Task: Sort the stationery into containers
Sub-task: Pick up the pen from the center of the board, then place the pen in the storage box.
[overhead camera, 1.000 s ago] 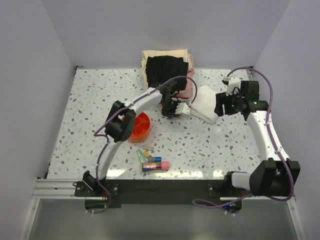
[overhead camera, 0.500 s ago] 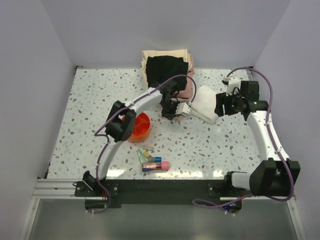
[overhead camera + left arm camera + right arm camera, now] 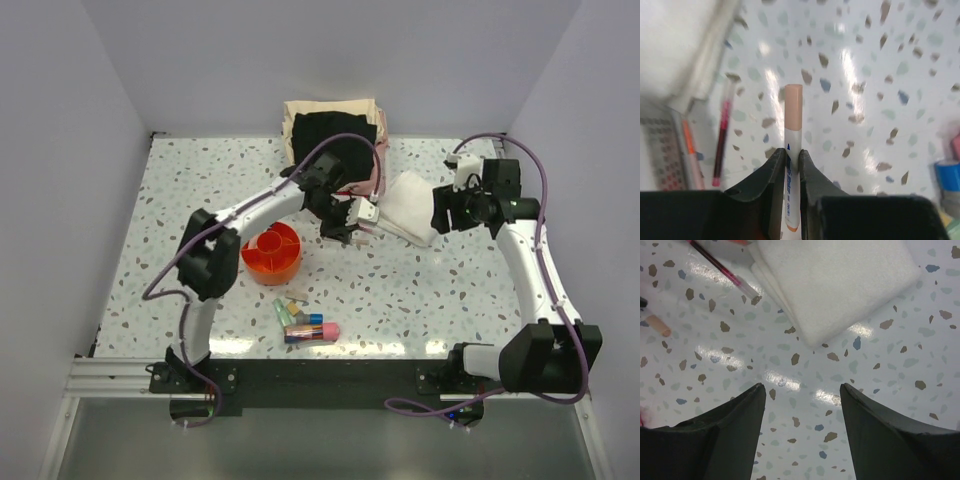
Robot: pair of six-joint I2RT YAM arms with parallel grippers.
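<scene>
L arm [image 3: 252, 208] swung left; L gripper [image 3: 792, 155] pinches pen [image 3: 793, 112] (peach cap), R gripper [image 3: 801, 387] spread.

The peach-capped pen [image 3: 793, 115] has its lower end visible between the left fingers [image 3: 792, 159]; the blue piece [image 3: 949, 175] is cut off by the picture's edge.

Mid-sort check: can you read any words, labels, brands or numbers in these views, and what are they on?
No text reads clearly in any view.
Small blue print on the white barrel of the peach-capped pen clamped in the left gripper: too blurred to read.
Grey gridded strip at the lower left of the left wrist view: blurred pattern only, no legible characters.
</scene>
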